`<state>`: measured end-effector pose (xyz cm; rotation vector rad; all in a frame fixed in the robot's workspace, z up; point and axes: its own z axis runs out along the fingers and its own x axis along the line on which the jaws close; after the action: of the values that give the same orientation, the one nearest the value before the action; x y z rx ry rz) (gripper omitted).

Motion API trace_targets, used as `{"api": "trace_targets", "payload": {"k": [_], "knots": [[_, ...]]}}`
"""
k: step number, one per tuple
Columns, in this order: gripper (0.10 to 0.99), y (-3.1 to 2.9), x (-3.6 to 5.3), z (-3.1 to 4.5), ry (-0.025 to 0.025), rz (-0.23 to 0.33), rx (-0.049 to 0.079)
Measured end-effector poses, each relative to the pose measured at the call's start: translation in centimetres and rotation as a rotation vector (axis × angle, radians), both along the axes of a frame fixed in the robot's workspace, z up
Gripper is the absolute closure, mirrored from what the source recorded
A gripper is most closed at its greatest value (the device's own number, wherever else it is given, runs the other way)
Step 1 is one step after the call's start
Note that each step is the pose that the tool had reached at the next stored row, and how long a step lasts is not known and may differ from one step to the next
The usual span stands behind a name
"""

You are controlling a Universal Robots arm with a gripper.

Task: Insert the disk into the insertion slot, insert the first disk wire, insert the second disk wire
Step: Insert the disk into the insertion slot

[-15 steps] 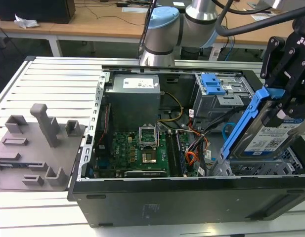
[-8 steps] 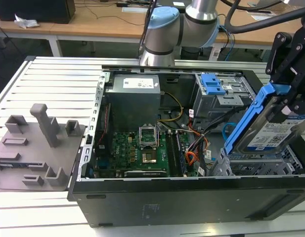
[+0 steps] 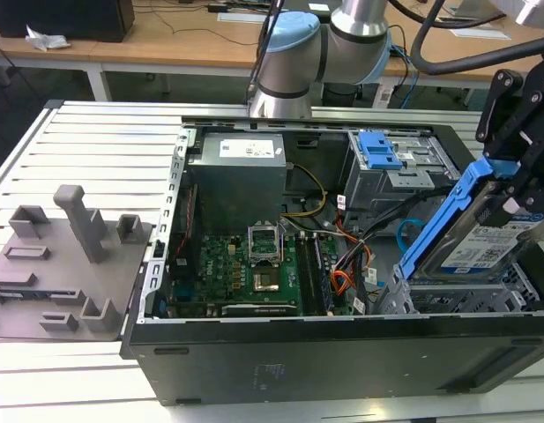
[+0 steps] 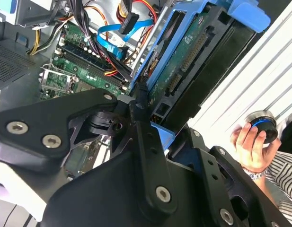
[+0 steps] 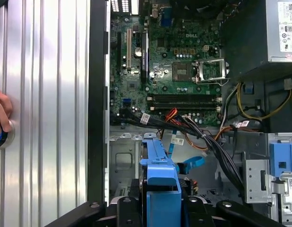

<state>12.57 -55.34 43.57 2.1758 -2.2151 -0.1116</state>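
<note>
The hand (image 3: 505, 198) is clenched on the disk (image 3: 476, 245), black fingers clamped on the blue carrier's raised end. The disk hangs steeply tilted, label side towards the exterior camera. Its lower end is down at the mouth of the insertion slot (image 3: 411, 298), the low grey cage in the near corner of the computer case (image 3: 342, 357) at the exterior view's right. It is not lying flat in the bay. In the second wrist view the drive's green circuit board faces the camera.

Just beside the slot run loose cables (image 3: 344, 280), orange, black and one flat blue. Behind them stands the taller cage (image 3: 404, 181) with its blue bracket (image 3: 377, 150). Further in lie the motherboard (image 3: 245, 264) and the grey power supply (image 3: 241, 176).

The case sits on a slatted metal tabletop (image 3: 86, 141), with a grey fixture plate (image 3: 69, 256) at the exterior view's left. A person's fingers (image 4: 245, 137) grip a round black knob (image 4: 261, 124) on the tabletop, well apart from the case.
</note>
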Motion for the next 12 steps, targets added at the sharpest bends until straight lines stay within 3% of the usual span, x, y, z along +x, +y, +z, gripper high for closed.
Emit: {"api": "trace_targets", "payload": {"k": [6, 12], "knots": [[0.722, 0.00, 0.00, -0.99, 0.0041, 0.000, 0.000], [0.722, 0.00, 0.00, -2.58, 0.0073, 0.000, 0.000]]}}
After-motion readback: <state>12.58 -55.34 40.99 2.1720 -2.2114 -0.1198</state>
